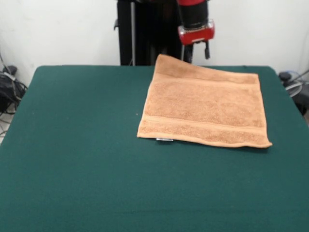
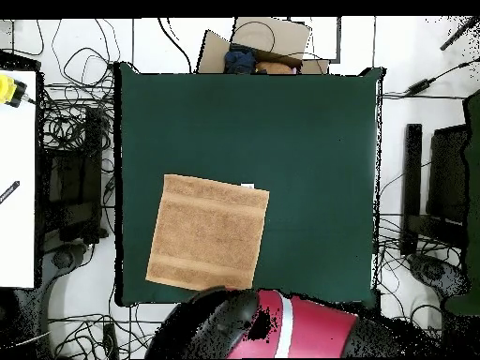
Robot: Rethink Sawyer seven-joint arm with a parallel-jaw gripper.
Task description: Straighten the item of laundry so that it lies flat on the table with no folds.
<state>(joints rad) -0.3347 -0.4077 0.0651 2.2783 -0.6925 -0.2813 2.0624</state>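
The tan-orange towel (image 1: 205,104) lies spread out on the green table (image 1: 77,145), at the right of the far half in the front view. It looks flat except for its raised far-left corner, with woven bands near its far and near ends and a small white tag (image 1: 164,139) at its near edge. In the overhead view the towel (image 2: 208,232) sits at the table's lower left, slightly turned. My gripper (image 1: 194,52) hangs from the red wrist just behind the towel's far edge, above the table's far rim. Its fingers are open.
The robot's black pedestal (image 1: 140,31) stands behind the table. Cables lie on the floor around the table (image 2: 70,112). A cardboard box with cloth items (image 2: 258,47) sits beyond the table's near edge. A white table (image 2: 17,178) stands at the left.
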